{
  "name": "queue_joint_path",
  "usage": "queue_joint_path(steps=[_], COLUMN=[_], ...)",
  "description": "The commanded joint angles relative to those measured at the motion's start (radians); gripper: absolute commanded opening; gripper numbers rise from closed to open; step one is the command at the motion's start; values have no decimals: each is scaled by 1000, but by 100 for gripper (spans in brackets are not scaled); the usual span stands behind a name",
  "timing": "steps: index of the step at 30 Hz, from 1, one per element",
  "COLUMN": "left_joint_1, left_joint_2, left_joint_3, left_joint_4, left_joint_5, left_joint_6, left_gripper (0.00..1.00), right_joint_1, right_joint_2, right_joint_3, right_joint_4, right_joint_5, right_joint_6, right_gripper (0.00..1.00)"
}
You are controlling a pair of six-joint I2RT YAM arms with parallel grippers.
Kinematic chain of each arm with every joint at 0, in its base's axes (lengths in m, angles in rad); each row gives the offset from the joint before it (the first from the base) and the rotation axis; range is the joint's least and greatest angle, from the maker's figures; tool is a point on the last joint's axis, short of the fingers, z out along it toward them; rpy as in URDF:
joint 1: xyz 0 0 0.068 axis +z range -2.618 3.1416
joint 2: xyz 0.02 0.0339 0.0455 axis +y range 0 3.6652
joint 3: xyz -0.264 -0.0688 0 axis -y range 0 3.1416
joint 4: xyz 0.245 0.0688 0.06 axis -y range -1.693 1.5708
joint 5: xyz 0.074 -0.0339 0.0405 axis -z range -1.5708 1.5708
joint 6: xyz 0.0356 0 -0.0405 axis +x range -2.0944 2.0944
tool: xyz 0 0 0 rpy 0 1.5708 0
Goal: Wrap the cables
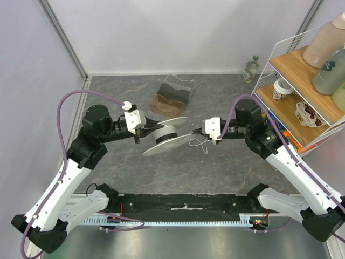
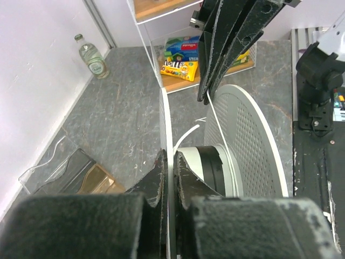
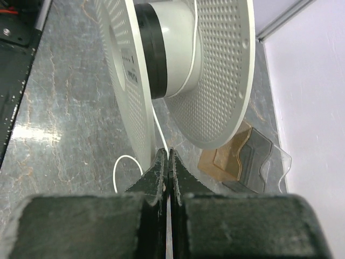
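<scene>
A white spool with two perforated flanges hangs above the table centre, tilted. My left gripper is shut on the edge of one flange; the hub with its black band lies just right of the jaws. The thin white cable runs from the hub down between the flanges into my right gripper, which is shut on it. A loose loop of cable hangs beside the right fingers, and the same loop shows from above. The right gripper sits close to the spool's right rim.
A wire shelf rack with bottles, jars and snack packs stands at the right. A glass bottle is at the back wall. A clear holder with a brown insert lies behind the spool. A black base strip runs along the near edge.
</scene>
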Motion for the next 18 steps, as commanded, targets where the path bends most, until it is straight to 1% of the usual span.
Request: queue_joint_path(steps=[1,4,7,11,14,18], left_joint_1=[15,15,15,15,15,22], left_joint_2=[-25,-23,-20,13,38,58], left_joint_3=[80,91,126,175,197,195], left_joint_4=[-75,-40,1,49,89,152], left_joint_5=[184,216,225,245,228,141], left_joint_6=[-106,-183,-263,-384,-436,-510], left_gripper=[1,2,2,2,2,2], right_joint_1=[-163,-215,-246,-252,-254,-252], right_joint_2=[-24,-33,-59,-78,-79,-84], right_joint_3=[-17,-48,-91,-135,-143,-159], right_joint_4=[-37,3,75,143,146,178], right_joint_5=[-19,-100,-148,-162,-176,-187], right_joint_6=[-12,6,26,58,60,92], right_gripper=[0,0,0,0,0,0])
